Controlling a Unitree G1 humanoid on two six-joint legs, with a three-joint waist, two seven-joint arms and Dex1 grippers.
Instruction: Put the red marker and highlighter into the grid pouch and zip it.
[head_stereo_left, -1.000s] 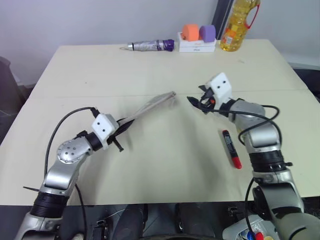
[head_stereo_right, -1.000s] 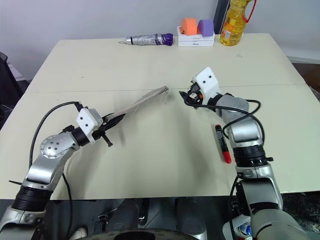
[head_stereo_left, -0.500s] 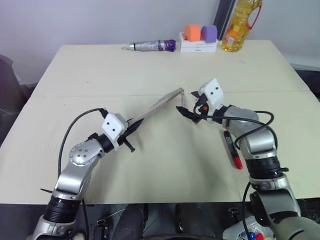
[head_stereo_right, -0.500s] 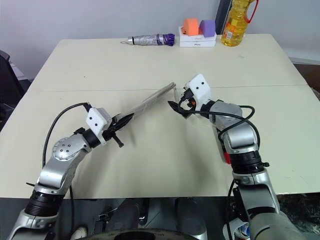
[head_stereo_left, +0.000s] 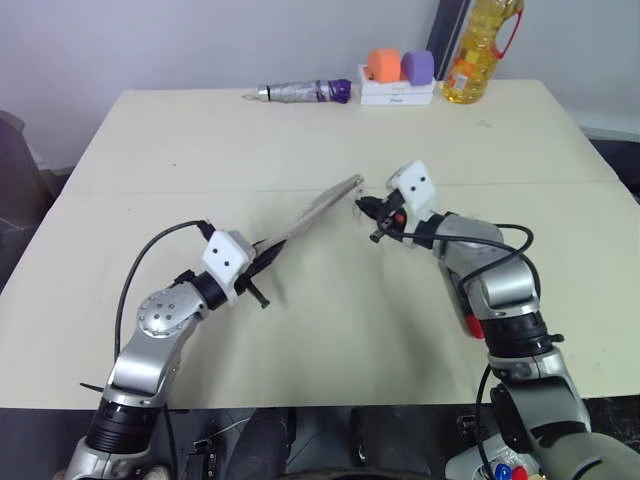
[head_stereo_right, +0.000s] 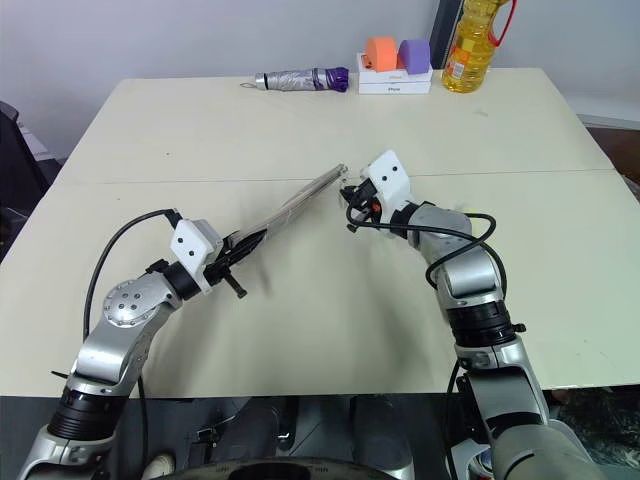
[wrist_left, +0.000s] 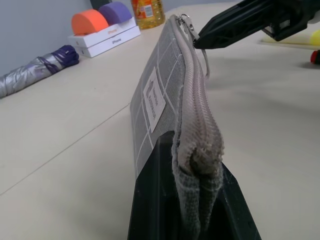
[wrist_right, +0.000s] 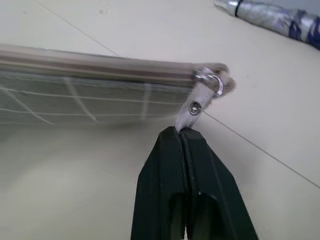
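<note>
The grid pouch (head_stereo_left: 318, 208) is held edge-on above the table, zipper side up, its white label (wrist_left: 155, 95) facing sideways. My left gripper (head_stereo_left: 257, 258) is shut on the pouch's near end. At the far end my right gripper (wrist_right: 178, 131) is shut on the fabric zipper pull (wrist_right: 194, 106); the zipper looks closed along its length. A red tip of the red marker (head_stereo_left: 473, 325) shows on the table from behind my right forearm. A yellow bit of the highlighter (wrist_left: 316, 37) shows beyond the right gripper in the left wrist view.
At the table's far edge lie a purple-and-silver folded umbrella (head_stereo_left: 300, 92), a white box (head_stereo_left: 398, 93) with an orange and a purple shape on it, and a yellow oil bottle (head_stereo_left: 478, 50). A seam (head_stereo_left: 180, 190) crosses the tabletop.
My right gripper has moved left to the pouch's far end and gone from open to shut on the zipper pull. The left gripper keeps its hold on the pouch.
</note>
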